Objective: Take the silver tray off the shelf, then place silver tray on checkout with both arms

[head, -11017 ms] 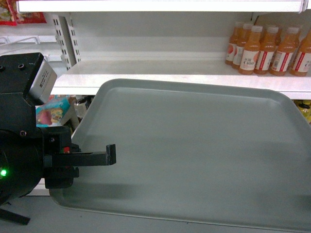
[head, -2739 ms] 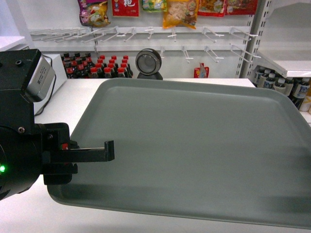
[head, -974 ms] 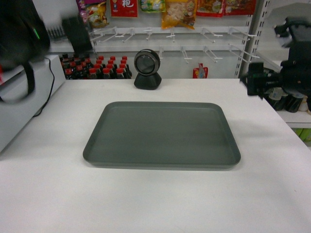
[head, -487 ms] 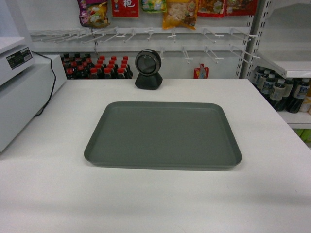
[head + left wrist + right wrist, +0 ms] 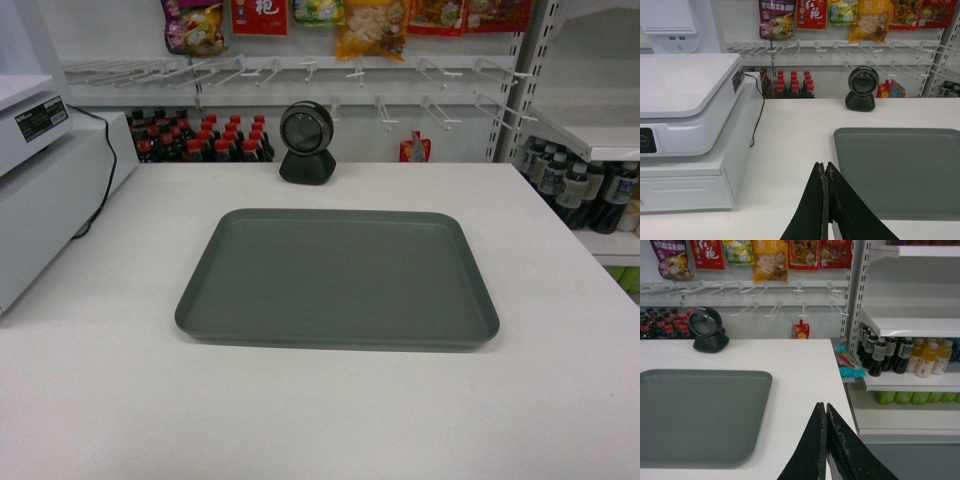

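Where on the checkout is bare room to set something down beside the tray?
Bare checkout runs along the near edge, right of the grey-green tray, and left up to the white register. It is tighter behind the tray, by the black scanner.

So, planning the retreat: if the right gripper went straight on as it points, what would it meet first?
Probably nothing soon: the right gripper, fingers shut, points over bare checkout beside the grey-green tray; the back wall lies beyond, depth unclear.

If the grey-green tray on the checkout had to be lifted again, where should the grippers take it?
By the raised rim at its two short ends, one arm from each side. The grey-green tray lies flat on the checkout, too wide for one gripper, and its low lip is probably the only pinchable edge.
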